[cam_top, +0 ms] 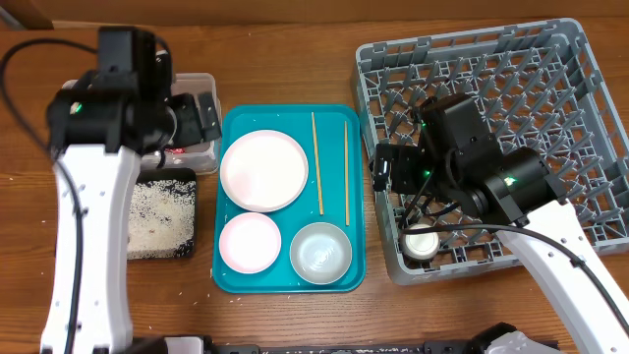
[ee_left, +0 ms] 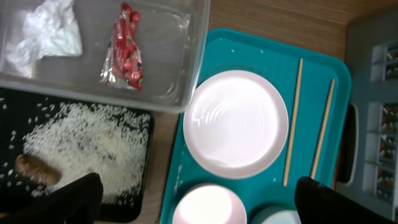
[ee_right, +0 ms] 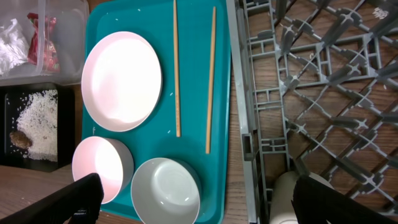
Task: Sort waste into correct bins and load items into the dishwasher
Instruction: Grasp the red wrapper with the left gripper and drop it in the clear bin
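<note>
The clear tub (ee_left: 186, 87) holds the white tissue (ee_left: 50, 31) and the red wrapper (ee_left: 124, 56). The black tray (ee_left: 146, 186) holds rice (ee_left: 87, 146) and a brown scrap (ee_left: 34, 168). The teal tray (cam_top: 290, 118) carries the white plate (cam_top: 263, 170), two bowls (cam_top: 250, 242) (cam_top: 320, 252) and two chopsticks (cam_top: 316, 162) (cam_top: 346, 172). A white cup (cam_top: 423, 241) lies in the grey rack (cam_top: 550, 59) at its front left corner. My left gripper (cam_top: 201, 118) is open and empty over the tub. My right gripper (cam_top: 381, 167) is open and empty above the rack's left wall.
The rack's upright pegs and latticed walls (ee_right: 311, 74) stand right of the teal tray. A strip of bare wood (ee_right: 239, 180) separates tray and rack. The black tray (cam_top: 162, 211) lies in front of the tub, left of the teal tray.
</note>
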Robot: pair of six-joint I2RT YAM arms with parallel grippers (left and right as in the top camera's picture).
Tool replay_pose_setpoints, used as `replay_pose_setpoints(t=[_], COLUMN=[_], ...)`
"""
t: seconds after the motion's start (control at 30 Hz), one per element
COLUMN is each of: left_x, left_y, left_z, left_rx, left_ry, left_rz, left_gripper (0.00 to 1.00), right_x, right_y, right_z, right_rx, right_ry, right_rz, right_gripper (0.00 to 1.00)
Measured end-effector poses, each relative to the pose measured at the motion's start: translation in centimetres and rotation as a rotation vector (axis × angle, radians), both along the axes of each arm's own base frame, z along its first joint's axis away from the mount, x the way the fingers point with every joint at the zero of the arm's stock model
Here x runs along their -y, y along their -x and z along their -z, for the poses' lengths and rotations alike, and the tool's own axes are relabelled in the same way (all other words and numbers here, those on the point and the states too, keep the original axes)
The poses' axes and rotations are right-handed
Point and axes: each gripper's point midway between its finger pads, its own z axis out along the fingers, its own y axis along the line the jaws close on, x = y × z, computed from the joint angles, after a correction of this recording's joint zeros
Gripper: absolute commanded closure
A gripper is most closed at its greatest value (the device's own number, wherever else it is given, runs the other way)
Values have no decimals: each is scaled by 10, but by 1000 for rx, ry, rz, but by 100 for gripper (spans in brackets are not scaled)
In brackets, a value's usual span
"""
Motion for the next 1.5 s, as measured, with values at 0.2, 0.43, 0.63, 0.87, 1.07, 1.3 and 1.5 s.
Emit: replay_pose_setpoints(t=[0.2,0.43,0.63,0.87,1.07,1.3,1.5], left_x=[7,14,15,15,15,15,15], left_y=[23,28,29,29,29,29,29], left_z=[-18,-16,-16,-16,-16,-16,-16], left_rx=[25,6,2,1,1,2,1], left_ry=[39,78,85,85,85,85,85], left_rz=[14,26,29,28,28,28,28], left_gripper=[0,0,0,0,0,0,0], right_x=[0,0,0,0,0,0,0], right_y=[0,0,0,0,0,0,0], right_z=[0,0,0,0,0,0,0], right_rx=[0,0,0,0,0,0,0], right_ry=[0,0,0,0,0,0,0], right_rz=[1,1,1,1,1,1,0], right_gripper=[0,0,0,0,0,0,0])
